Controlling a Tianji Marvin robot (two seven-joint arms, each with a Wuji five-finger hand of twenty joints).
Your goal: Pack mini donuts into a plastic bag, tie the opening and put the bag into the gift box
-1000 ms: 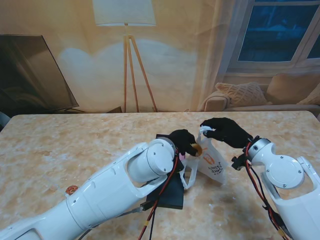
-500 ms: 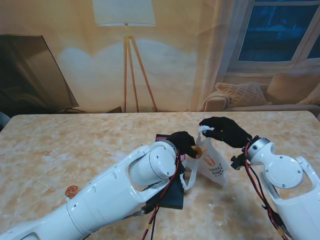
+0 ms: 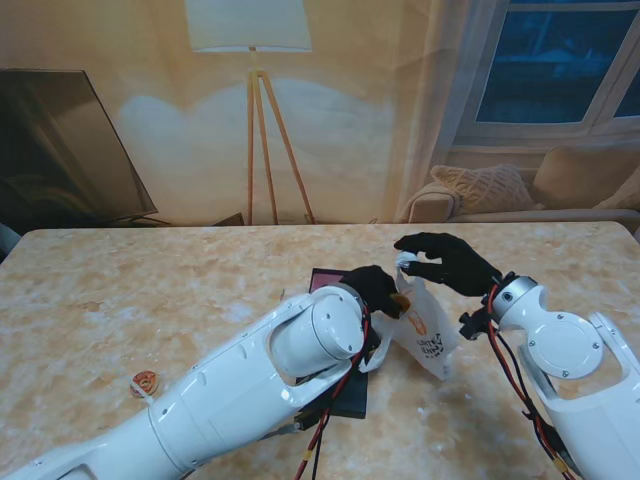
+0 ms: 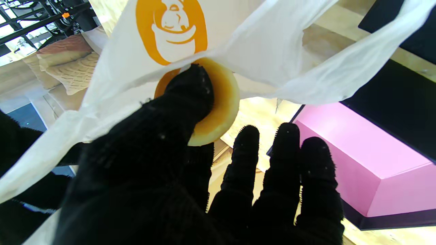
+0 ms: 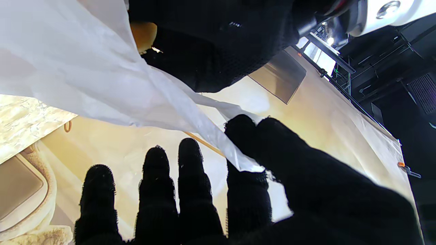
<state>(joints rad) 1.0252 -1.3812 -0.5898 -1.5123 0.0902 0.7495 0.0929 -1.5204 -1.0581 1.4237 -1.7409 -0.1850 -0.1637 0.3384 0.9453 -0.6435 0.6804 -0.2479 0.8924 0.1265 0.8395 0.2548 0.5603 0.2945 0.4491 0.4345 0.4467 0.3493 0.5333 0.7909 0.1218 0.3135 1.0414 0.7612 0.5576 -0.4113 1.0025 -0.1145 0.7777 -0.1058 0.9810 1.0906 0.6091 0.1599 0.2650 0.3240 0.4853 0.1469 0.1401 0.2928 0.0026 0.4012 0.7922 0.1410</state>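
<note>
My left hand (image 3: 375, 288) holds a tan mini donut (image 3: 401, 299), pinched between thumb and forefinger at the mouth of the white plastic bag (image 3: 428, 335). The left wrist view shows the donut (image 4: 218, 102) pressed against the bag (image 4: 259, 44) just under its orange logo. My right hand (image 3: 445, 262) pinches the bag's upper edge and holds it off the table; in the right wrist view the film (image 5: 85, 78) runs between thumb and forefinger (image 5: 245, 136). The gift box (image 3: 333, 279), black outside and pink inside (image 4: 371, 149), lies under my left forearm.
A round orange-brown tag lies on the marble table (image 3: 150, 290) at the near left, beside my left arm. A black flat piece (image 3: 347, 397), probably the box lid, lies near me under the left arm. A floor lamp and sofa stand beyond the table.
My left hand has carried the donut slightly right, against the bag's mouth. The right hand has lifted the bag's edge a little.
</note>
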